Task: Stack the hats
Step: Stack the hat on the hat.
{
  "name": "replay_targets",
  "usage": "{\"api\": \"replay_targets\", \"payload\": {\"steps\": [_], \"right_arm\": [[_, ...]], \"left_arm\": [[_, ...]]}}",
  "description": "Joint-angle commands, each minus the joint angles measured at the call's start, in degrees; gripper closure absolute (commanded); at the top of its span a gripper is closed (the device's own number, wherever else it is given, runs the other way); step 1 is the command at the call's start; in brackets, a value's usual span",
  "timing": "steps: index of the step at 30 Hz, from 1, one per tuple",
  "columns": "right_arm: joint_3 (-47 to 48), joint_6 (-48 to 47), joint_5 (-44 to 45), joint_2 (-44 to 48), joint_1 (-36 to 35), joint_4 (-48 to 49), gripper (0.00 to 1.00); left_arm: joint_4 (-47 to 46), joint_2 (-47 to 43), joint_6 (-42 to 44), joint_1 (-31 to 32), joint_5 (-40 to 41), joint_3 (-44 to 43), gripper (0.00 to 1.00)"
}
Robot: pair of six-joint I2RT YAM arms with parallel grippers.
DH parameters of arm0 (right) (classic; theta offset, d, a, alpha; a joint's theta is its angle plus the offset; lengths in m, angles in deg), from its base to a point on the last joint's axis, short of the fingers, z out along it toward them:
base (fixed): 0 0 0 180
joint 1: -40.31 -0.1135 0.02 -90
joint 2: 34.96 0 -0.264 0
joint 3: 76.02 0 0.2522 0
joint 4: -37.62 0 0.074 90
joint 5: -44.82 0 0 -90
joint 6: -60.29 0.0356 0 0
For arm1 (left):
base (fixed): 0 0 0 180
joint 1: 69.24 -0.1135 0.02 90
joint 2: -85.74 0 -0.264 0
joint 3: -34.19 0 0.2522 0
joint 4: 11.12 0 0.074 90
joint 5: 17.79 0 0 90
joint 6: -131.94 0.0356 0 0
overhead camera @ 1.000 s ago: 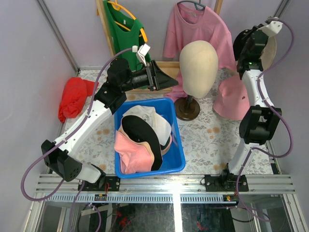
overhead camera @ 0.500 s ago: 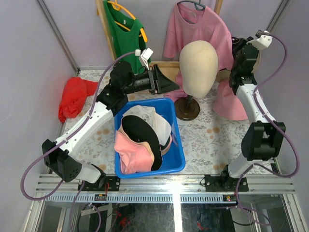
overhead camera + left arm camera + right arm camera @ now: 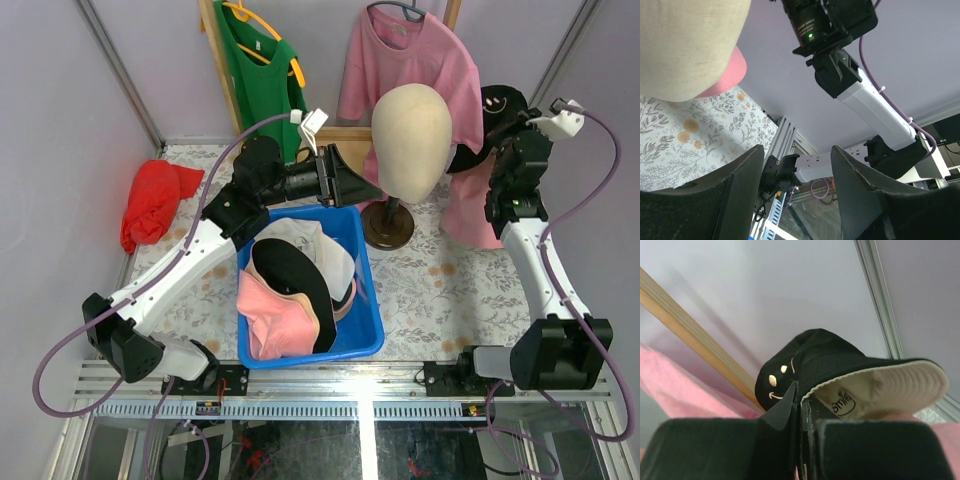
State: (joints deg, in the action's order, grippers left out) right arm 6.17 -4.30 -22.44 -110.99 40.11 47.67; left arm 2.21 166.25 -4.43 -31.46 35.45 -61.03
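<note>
Right wrist view alone shows the right gripper (image 3: 799, 407) clamping the brim of the black cap (image 3: 812, 357). Overhead, the left gripper (image 3: 358, 182) is half open beside the mannequin head (image 3: 411, 140).

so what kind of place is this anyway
Likely a robot test cell staged as a clothes corner: aluminium frame rail, hung pink shirt, mannequin head, blue bin of hats.

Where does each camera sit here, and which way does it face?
Top external: above and behind the bases, looking down on the table; both arms show.
Left wrist: on the left gripper, facing across to the mannequin head and right arm; its open fingers show.
Right wrist: on the right gripper, tilted up at the black cap its fingers pinch.
Shared: top external also shows the black cap.
</note>
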Motion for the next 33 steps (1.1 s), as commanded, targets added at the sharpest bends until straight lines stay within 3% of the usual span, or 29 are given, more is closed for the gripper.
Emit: {"api": "replay_targets", "payload": {"steps": [1,20,33], "right_arm": [[-4.1,3.0,-0.8,5.0,0.2,0.4,1.00],[-18.3,6.1,2.6,21.6,0.2,-8.2,1.00],[-22.6,10.5,7.0,22.0,1.4,-13.4,1.00]], "left_arm": [[-2.7,-1.8,1.1,1.4,1.3,0.5,0.44],[-1.3,1.2,3.1,7.2,4.5,-0.3,0.45],[0.9,7.0,6.6,13.9,9.6,-2.4,0.45]]}}
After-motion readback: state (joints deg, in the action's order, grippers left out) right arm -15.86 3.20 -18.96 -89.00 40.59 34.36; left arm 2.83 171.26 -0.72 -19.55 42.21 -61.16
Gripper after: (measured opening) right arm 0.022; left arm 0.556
